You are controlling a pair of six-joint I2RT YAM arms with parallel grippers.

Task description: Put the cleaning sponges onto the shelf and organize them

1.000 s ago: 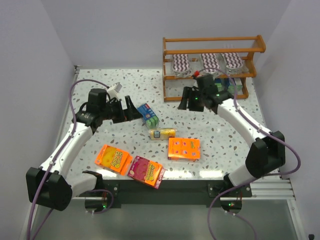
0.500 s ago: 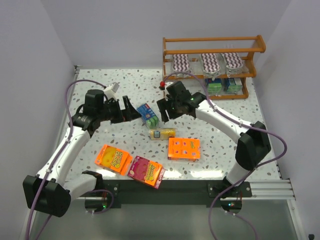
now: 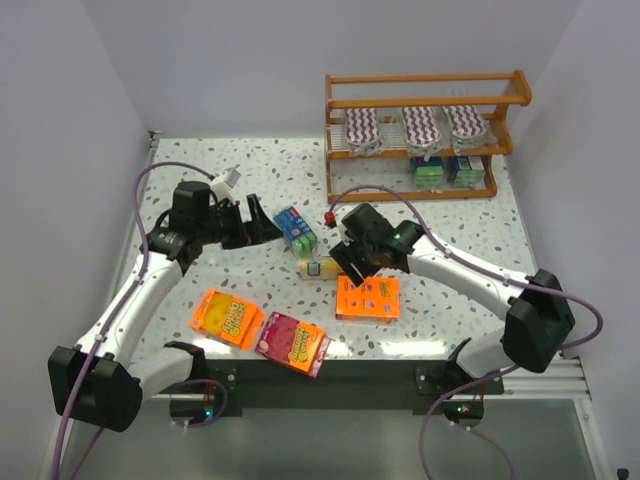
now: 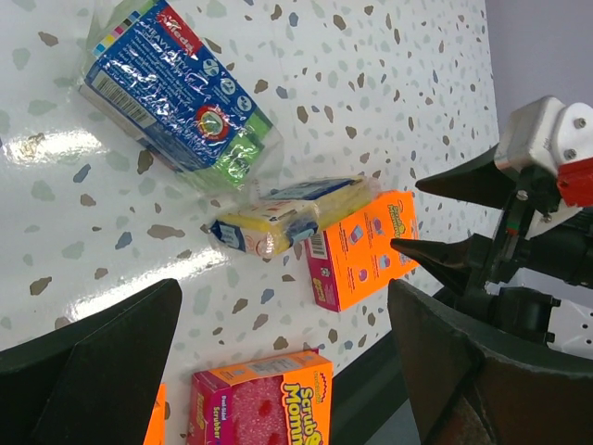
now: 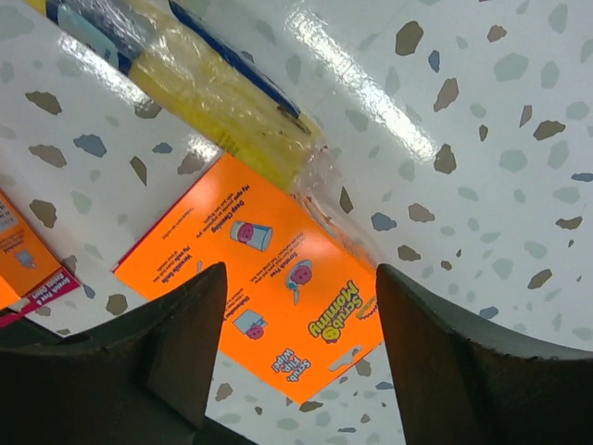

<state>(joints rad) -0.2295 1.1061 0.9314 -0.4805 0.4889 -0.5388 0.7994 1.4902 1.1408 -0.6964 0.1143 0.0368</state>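
On the shelf (image 3: 428, 100), middle tier: three oval pads (image 3: 421, 124) with a purple-white zigzag, side by side in one row. Bottom tier, right half: two blue-and-green blocks (image 3: 445, 170) standing next to each other. The remaining packs lie off the shelf, on the speckled table (image 3: 250, 170), all out in front of the shelf's left end. Closest to the shelf: a blue-and-green pack (image 3: 297, 228) in clear wrap, lying flat and clearly apart from the shelf's legs. Next out from the shelf: the yellow block (image 3: 325, 267) with a blue label, lying on its side in crinkled film. One step further from the shelf: a flat orange box (image 3: 368, 297), one corner meeting the film tail of the yellow block. Farthest from the shelf: an orange-and-yellow pack (image 3: 226, 316) and a pink pack (image 3: 293, 342), close together; cannot tell whether their edges touch. The right claw (image 5: 296, 273) hangs well away from the shelf, pointing down over the yellow block and the orange box, fingers spread apart with nothing between them. The left claw (image 4: 283, 287) sits off to the left of the shelf's front, fingers wide apart, aimed toward the blue-and-green pack without touching it, gripping nothing.
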